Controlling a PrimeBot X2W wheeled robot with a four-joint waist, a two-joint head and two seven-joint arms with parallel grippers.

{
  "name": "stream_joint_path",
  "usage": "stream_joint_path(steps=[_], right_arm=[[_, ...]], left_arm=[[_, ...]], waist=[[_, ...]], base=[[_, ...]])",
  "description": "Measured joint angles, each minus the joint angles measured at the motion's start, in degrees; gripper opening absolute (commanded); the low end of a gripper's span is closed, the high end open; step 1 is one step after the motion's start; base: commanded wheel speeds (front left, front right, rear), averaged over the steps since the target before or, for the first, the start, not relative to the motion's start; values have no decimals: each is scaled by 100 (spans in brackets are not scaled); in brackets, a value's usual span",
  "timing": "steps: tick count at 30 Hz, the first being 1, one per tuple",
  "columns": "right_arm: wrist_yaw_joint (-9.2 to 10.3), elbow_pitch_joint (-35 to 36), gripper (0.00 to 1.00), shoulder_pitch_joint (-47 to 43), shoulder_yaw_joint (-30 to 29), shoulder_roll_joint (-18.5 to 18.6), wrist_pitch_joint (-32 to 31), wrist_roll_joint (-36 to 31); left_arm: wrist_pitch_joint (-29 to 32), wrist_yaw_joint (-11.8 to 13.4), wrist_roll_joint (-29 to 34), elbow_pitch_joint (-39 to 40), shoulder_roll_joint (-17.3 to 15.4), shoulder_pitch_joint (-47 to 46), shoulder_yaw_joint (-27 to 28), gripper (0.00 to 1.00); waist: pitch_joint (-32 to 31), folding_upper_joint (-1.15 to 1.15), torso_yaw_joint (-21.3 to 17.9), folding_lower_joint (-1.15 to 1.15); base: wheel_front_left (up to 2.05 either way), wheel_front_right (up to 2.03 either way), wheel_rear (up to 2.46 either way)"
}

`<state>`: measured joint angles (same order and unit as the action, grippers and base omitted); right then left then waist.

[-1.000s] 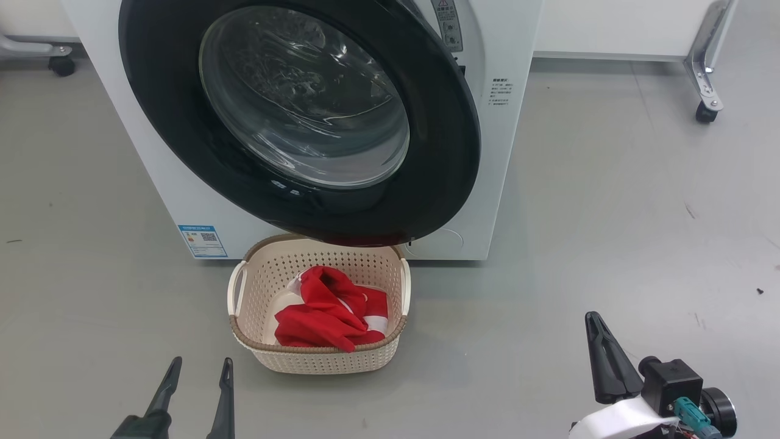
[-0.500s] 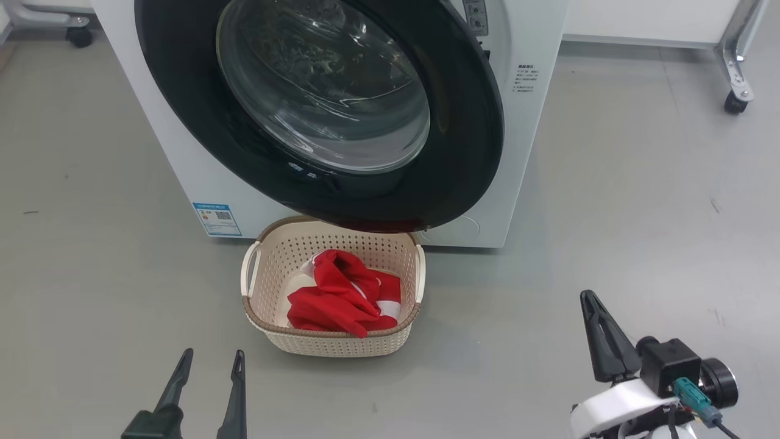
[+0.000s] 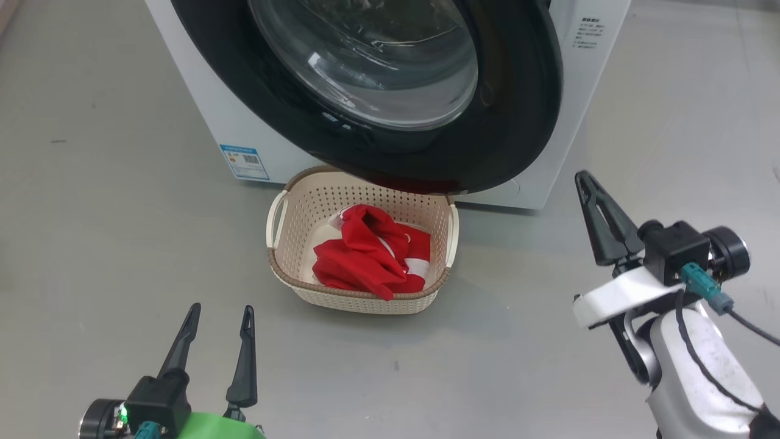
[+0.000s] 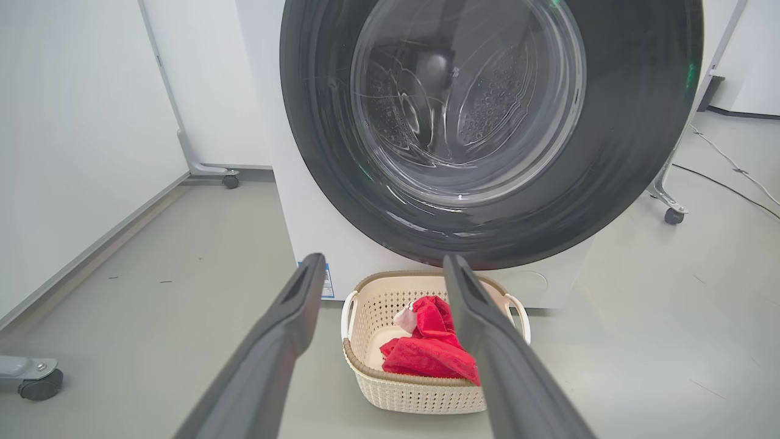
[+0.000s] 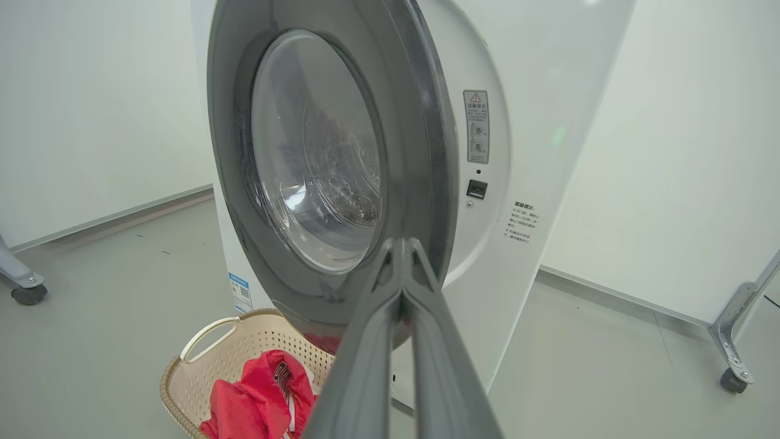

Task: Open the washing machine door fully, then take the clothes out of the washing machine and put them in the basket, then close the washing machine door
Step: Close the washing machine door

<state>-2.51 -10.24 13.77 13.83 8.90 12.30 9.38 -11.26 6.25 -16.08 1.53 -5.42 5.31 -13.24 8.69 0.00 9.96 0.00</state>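
Presently, the washing machine door (image 3: 518, 91) is found ajar, swung partway out from the front of the washing machine (image 3: 588, 91), with its right-hand edge stood off the white panel. The lower black rim is seen to overhang the far edge of the basket (image 3: 359, 302), which is set on the grey floor (image 3: 91, 213) just before the machine. The clothes (image 3: 365, 256) are contained in the basket, bunched in a heap, with one red fold laid against the near rim. The left gripper (image 3: 221, 306) is noted at the near left, its fingers spread wide and nothing held between them. The right gripper (image 3: 584, 180) is noted to the right of the basket, its fingers pressed together along their length with nothing clamped. It is held apart from both the door and the basket.
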Motion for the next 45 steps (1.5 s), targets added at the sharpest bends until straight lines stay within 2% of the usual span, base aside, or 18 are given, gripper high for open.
stream_joint_path(steps=[11, 22, 45], right_arm=[[-189, -521, 0, 1368, 21, 66, -198, -64], [-213, -1266, 0, 2164, -222, 146, -199, 8], [-248, -2175, 0, 3326, -527, 332, -199, 158]], left_arm=[[-119, -8, -45, -92, 121, -334, -160, 100], [-192, -108, -65, -308, 203, -554, -336, 100], [-253, -163, -105, -423, 253, -881, -459, 100]], waist=[[523, 0, 458, 0], [790, 0, 816, 0], [1244, 0, 951, 0]], base=[[0, 0, 0], [0, 0, 0], [0, 0, 0]])
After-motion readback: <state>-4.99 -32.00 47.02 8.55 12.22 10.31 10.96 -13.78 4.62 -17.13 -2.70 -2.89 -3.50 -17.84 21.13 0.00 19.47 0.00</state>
